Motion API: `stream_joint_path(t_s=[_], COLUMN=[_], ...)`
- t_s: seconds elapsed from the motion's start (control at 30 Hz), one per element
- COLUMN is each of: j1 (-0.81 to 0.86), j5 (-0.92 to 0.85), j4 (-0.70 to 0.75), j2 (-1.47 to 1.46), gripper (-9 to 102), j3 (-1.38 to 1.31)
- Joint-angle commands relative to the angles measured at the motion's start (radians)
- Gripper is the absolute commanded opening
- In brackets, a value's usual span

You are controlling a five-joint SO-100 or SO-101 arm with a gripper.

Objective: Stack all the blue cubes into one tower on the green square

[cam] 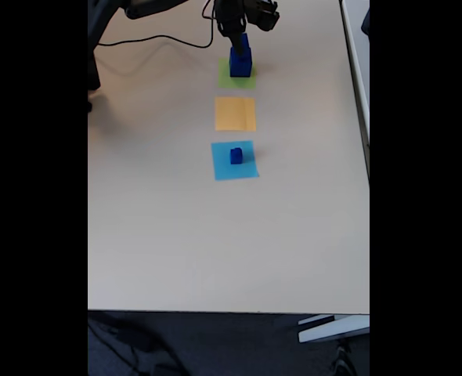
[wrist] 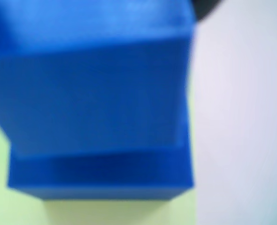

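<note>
Two cubes (cam: 240,59) stand stacked on the green square (cam: 225,74); my gripper (cam: 239,39) sits atop them, jaw state unclear. Next, fetch the small cube (cam: 236,156) beyond the orange square (cam: 235,113).

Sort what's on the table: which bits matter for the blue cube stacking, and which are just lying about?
For the job:
stacked blue cubes
green square
small blue cube
pincer

Lying about:
orange square
light-blue square, except as the small cube's resting place
black cable
</note>
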Motion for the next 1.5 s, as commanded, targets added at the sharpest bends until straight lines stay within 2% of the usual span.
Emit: stream_joint_path(t_s=[0.0,1.47], j1=[-0.003,0.0], j5=[-0.009,-0.04], j4=[0.003,-0.02], j2=[0.021,0.021], gripper=[0,14], j3=[-0.048,-0.048])
